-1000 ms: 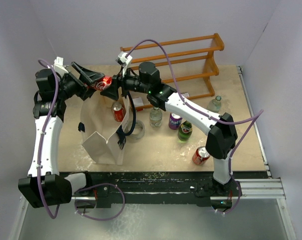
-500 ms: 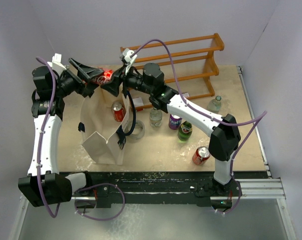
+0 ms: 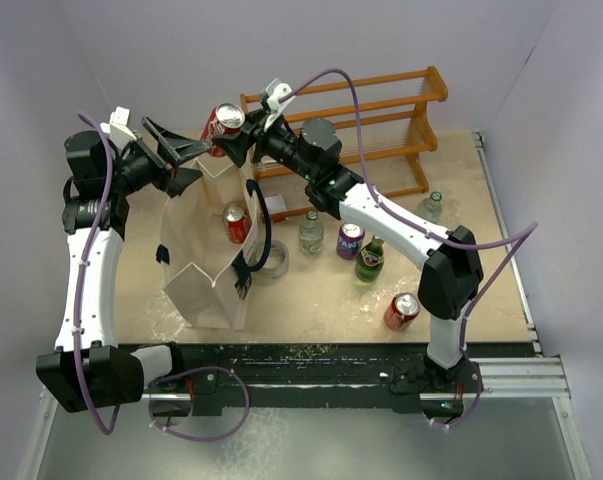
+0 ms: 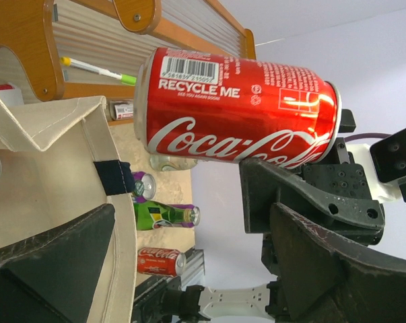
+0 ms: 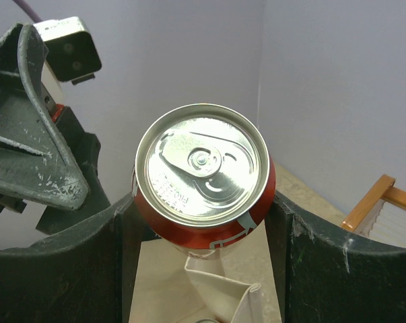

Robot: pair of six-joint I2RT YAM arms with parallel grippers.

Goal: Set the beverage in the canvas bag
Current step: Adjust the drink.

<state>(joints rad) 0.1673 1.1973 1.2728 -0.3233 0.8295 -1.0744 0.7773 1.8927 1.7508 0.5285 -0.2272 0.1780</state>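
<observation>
**A:** Where is the drink?

**B:** The red Coca-Cola can [image 3: 222, 122] is clamped in the right gripper [image 3: 231, 138] and held up in the air. One of the fingers [image 5: 324, 269] presses on each side of the can, and its silver lid faces that wrist's camera.

**A:** And the bag?

**B:** The cream canvas bag [image 3: 206, 275] stands open on the table [image 3: 321, 295], below the right gripper and toward the arms' bases. In the right wrist view its pale cloth shows directly beneath the can. The can touches no part of the bag.

**A:** What is the left hand doing?

**B:** The left gripper [image 3: 184, 160] is just beside the can, on the far side from the right gripper, above the bag's rim. Its jaws are spread wide and nothing is between them. Its own camera sees the can lying across the view, label and barcode plain.

**A:** Anything else near the hands?

**B:** The orange-brown wooden rack [image 3: 381, 110] is behind the right gripper. A green bottle [image 3: 370, 260] and a purple can [image 3: 350, 240] stand under the right forearm, well below the held can. The bag's navy strap [image 3: 262, 240] hangs on the side facing them.
</observation>
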